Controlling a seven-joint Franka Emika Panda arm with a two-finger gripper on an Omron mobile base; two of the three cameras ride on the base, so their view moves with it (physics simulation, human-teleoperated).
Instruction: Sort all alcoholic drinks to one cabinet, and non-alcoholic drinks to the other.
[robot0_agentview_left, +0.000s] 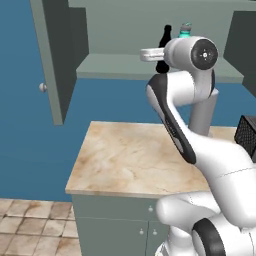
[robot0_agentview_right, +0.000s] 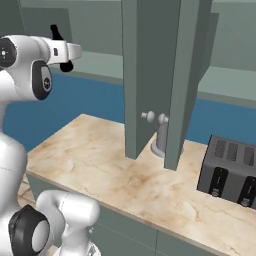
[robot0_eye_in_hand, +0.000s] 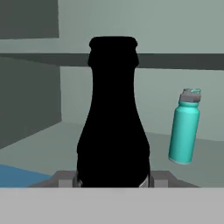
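My gripper (robot0_eye_in_hand: 113, 180) is shut on the small black bottle (robot0_eye_in_hand: 113, 127), one of the non-alcoholic drinks. Its fingers (robot0_eye_in_hand: 65, 179) clasp the bottle's lower body, and the bottle stands upright. In the left base view the black bottle (robot0_agentview_left: 165, 39) pokes up behind my raised arm at the front of the open upper cabinet. The right base view shows the black bottle (robot0_agentview_right: 58, 36) behind the white hand. The teal flask (robot0_eye_in_hand: 185, 127) with a grey cap stands on the cabinet shelf, farther in and to the right of the bottle; the flask's top (robot0_agentview_left: 185, 30) peeks over my arm.
The cabinet shelf (robot0_agentview_left: 110, 67) hangs above a marble counter (robot0_agentview_left: 125, 160). An open cabinet door (robot0_agentview_left: 52, 60) sticks out at the left; another open door (robot0_agentview_right: 150, 75) hangs mid-scene. A dark toaster (robot0_agentview_right: 230, 170) sits at the counter's right, with a grey object (robot0_agentview_right: 161, 142) behind the door.
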